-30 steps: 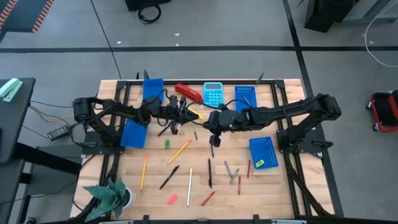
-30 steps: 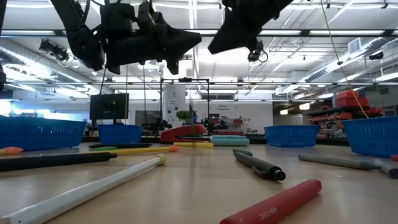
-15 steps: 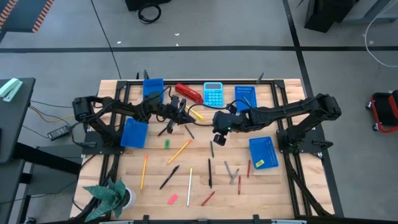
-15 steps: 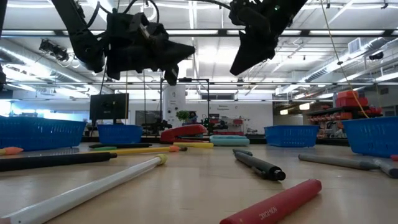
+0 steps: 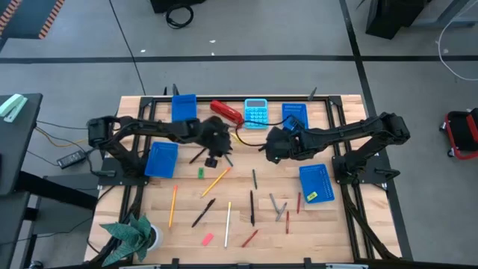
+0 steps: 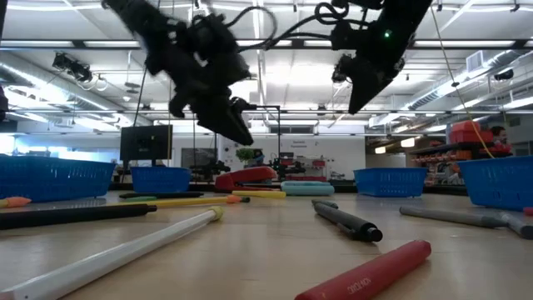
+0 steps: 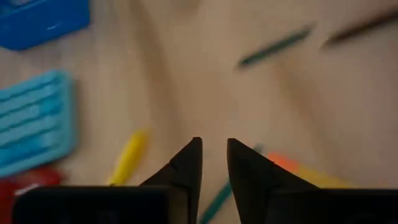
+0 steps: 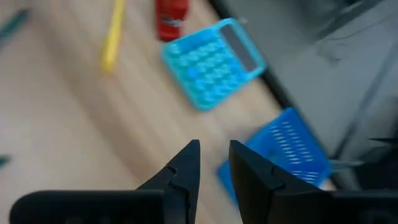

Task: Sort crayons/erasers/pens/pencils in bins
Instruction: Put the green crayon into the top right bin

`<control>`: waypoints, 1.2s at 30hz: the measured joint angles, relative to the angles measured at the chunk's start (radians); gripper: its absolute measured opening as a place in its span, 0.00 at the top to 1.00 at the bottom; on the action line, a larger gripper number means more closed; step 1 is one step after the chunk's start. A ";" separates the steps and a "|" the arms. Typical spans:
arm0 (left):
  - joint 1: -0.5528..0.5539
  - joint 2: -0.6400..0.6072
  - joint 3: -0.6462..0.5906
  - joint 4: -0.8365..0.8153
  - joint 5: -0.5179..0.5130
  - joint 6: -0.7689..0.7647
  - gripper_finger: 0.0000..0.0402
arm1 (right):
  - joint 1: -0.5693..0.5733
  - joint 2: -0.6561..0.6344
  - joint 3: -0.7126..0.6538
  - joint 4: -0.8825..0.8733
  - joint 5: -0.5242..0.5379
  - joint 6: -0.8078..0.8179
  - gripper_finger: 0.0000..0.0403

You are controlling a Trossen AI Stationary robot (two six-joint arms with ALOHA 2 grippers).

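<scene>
Wooden table (image 5: 187,232), sticks scattered under both empty pincers
We'd pinch light, stiff pens (image 5: 252,207) mid-shaft; left pincer (image 7: 213,163) and right pincer (image 8: 214,164) stand slightly spread

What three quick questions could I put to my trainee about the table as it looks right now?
1. True or false: the yellow eraser lies inside a bin.
2. What sits between the red stapler and the rear right bin? A) calculator B) a mug C) a book
3. Short answer: what do the left tool and the right tool hold?

Key: 1 true; 2 A; 3 nothing, both are open and empty.
</scene>
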 joint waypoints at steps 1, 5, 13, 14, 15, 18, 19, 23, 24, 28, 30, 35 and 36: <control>-0.014 0.006 0.038 -0.075 -0.057 0.035 0.77 | 0.000 0.000 0.000 -0.009 0.031 0.002 0.77; -0.045 0.029 0.148 -0.245 -0.157 0.112 0.76 | 0.000 0.000 0.000 -0.006 0.140 0.003 0.77; -0.093 0.155 0.176 -0.350 -0.231 0.429 0.77 | 0.002 0.000 -0.001 -0.015 0.180 -0.008 0.77; -0.098 0.169 0.175 -0.354 -0.242 0.450 0.76 | 0.005 0.000 -0.004 -0.014 0.181 -0.005 0.77; -0.103 0.185 0.175 -0.348 -0.256 0.466 0.75 | 0.010 0.000 -0.010 -0.016 0.181 -0.002 0.77; -0.108 0.203 0.175 -0.336 -0.291 0.484 0.72 | 0.030 0.000 -0.022 -0.017 0.181 0.011 0.77; -0.108 0.207 0.175 -0.314 -0.293 0.485 0.70 | 0.037 0.000 -0.026 -0.018 0.180 0.017 0.77; -0.104 0.208 0.175 -0.286 -0.294 0.529 0.66 | 0.059 0.000 -0.026 -0.016 0.179 0.028 0.77; -0.104 0.208 0.175 -0.285 -0.293 0.549 0.65 | 0.063 -0.002 -0.026 -0.016 0.180 0.029 0.77; -0.104 0.214 0.175 -0.293 -0.279 0.561 0.66 | 0.067 -0.013 -0.026 -0.016 0.187 0.028 0.77; -0.104 0.226 0.176 -0.296 -0.277 0.564 0.68 | 0.067 -0.020 -0.026 -0.016 0.189 0.029 0.77; -0.104 0.279 0.212 -0.301 -0.277 0.578 0.71 | 0.069 -0.030 -0.026 -0.011 0.190 0.029 0.77; -0.104 0.295 0.231 -0.317 -0.277 0.578 0.72 | 0.072 -0.033 -0.026 -0.012 0.190 0.029 0.77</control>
